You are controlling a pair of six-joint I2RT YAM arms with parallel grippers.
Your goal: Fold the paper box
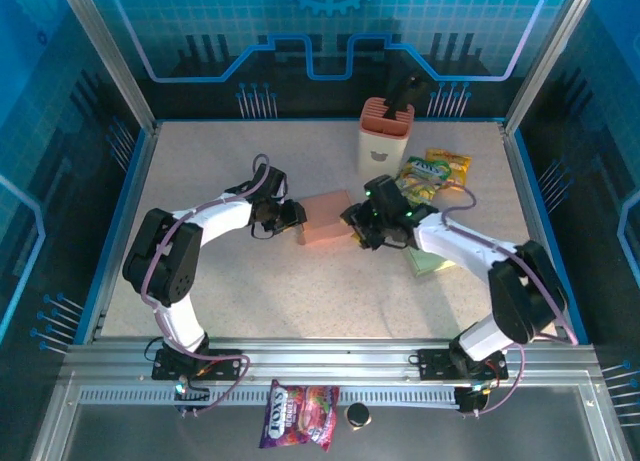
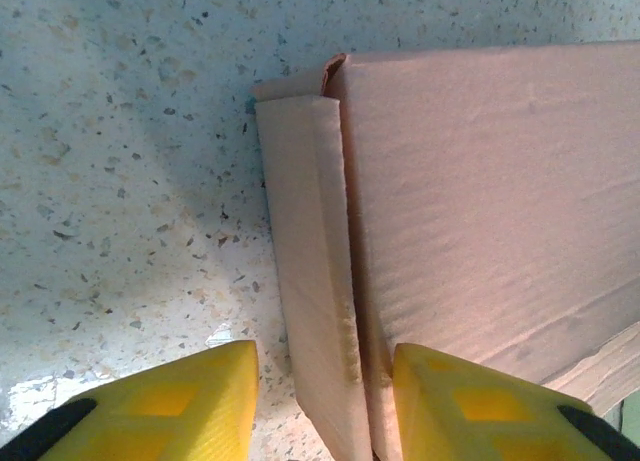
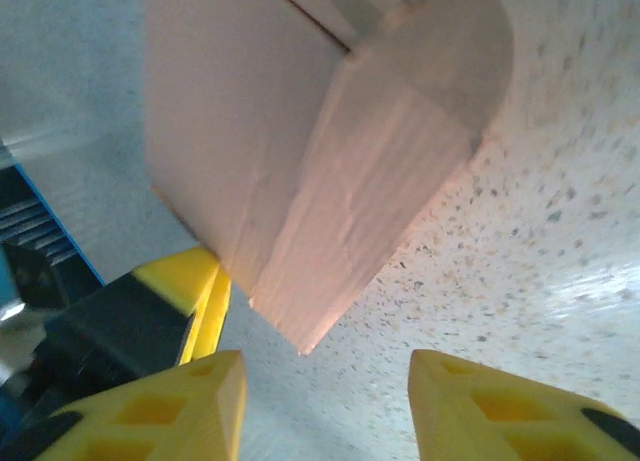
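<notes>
The pink paper box (image 1: 325,218) lies mid-table between both grippers. My left gripper (image 1: 291,221) is at its left end and stands open (image 2: 325,406). Its yellow fingers (image 2: 170,401) straddle the folded side flap (image 2: 305,281), one over the table, the other over the box's top panel (image 2: 480,181). My right gripper (image 1: 358,224) is at the right end, open (image 3: 325,411), with a corner of the box (image 3: 290,201) just above the gap and a rounded flap (image 3: 440,71) beyond it. Nothing is clamped.
A pink-and-white holder (image 1: 385,136) stands behind the box, with yellow-green snack packets (image 1: 435,171) to its right. A pale green pad (image 1: 430,261) lies under the right arm. On the front rail are a candy packet (image 1: 298,416) and a small black object (image 1: 357,414).
</notes>
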